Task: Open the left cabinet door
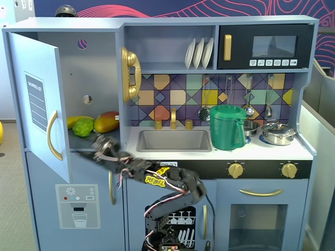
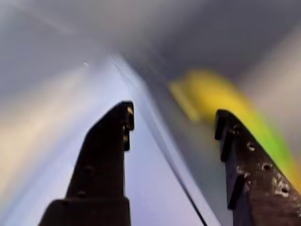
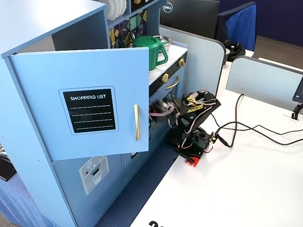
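Door swung wide, tool at the shelf lip.

Hinged at its outer edge, the left cabinet door (image 1: 39, 102) stands well open, its chalkboard panel and curved gold handle (image 3: 137, 122) facing outward. It looks like a light, stiff painted board, probably slick on its flat faces; the handle or the free edge seems the surest hold. The tool (image 1: 100, 146) sits spread and empty beside the fruit (image 1: 94, 124). Open room lies forward, though the shelf edge crowds it.
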Robot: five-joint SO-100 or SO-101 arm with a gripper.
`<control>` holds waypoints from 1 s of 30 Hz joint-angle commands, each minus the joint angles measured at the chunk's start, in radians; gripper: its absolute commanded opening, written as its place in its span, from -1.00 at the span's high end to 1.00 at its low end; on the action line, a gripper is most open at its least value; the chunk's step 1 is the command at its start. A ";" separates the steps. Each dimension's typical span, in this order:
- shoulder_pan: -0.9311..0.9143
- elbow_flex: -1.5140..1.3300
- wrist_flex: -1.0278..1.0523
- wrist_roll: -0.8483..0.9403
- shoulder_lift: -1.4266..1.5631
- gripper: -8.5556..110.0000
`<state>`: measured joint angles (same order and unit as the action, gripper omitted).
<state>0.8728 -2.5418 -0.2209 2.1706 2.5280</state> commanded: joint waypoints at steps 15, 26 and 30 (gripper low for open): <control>-0.971 -0.025 1.463 -0.485 0.201 0.70; -0.917 -0.161 1.502 -0.565 0.299 0.69; -0.907 -0.238 1.525 -0.601 0.364 0.69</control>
<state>-0.0445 -2.7458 1.2839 1.5969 2.8409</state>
